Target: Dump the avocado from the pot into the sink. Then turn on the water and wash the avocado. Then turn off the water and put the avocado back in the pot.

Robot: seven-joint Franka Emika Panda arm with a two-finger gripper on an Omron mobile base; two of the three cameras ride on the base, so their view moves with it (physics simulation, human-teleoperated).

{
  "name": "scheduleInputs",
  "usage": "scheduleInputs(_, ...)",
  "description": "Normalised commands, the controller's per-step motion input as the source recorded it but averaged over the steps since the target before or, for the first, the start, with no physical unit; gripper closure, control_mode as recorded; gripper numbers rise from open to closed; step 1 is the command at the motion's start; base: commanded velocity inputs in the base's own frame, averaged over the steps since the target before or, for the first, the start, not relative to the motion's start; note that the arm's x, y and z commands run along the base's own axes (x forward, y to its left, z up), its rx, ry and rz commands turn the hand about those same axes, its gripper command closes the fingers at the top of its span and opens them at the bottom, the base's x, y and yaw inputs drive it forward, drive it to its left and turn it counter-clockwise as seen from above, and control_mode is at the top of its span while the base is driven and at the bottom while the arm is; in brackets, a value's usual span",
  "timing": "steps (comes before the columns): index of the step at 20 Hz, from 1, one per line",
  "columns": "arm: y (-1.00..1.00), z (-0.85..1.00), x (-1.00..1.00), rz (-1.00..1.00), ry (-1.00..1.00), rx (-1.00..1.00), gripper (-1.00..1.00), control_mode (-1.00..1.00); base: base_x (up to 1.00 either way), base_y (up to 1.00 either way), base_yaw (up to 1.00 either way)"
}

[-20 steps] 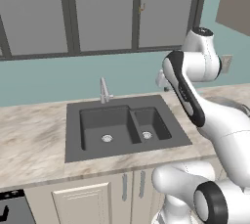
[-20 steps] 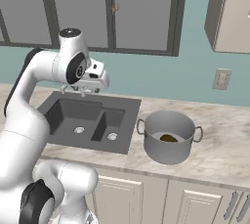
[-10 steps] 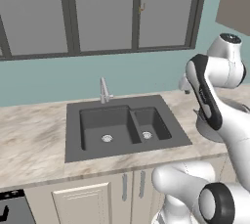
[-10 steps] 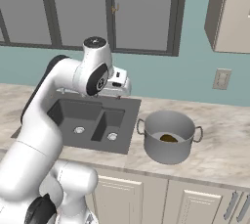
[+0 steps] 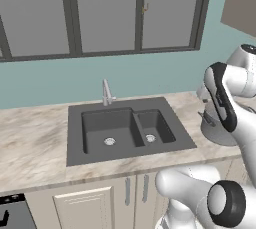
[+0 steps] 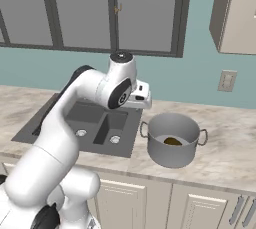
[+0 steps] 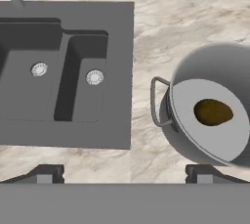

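A: Change since the earlier frame?
B: The arm has swung from over the dark charcoal double-basin sink toward the wide grey metal pot.
A: Gripper?
B: Jaws spread wide, empty. The dark olive oval avocado lies in the pot.

Countertop: beige marbled stone, run along the wall.
Windows: dark-framed grey panes, set above the teal wall.
Wall outlet: mounted on the teal wall.
Base cabinets: cream doors, fitted with silver handles.
Upper cabinet: hung at the right.

teal wall, dark-framed windows, marble counter, cream cabinets
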Motion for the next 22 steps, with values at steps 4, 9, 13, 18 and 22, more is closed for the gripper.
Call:
scheduleInputs(4,-0.18,-0.35,0.00,0.00,0.01,0.00,-1.00,-1.00,0.00,0.00,0.00)
scheduleInputs(9,-0.12,-0.39,0.08,0.00,0.02,-0.02,-1.00,-1.00,0.00,0.00,0.00)
scheduleInputs(13,-0.08,-0.34,0.15,-0.01,0.00,-0.04,-1.00,-1.00,0.00,0.00,0.00)
scheduleInputs(18,-0.05,-0.32,0.18,-0.01,0.00,-0.05,-1.00,-1.00,0.00,0.00,0.00)
scheduleInputs(22,-0.04,-0.31,0.24,-0.01,0.00,-0.04,-1.00,-1.00,0.00,0.00,0.00)
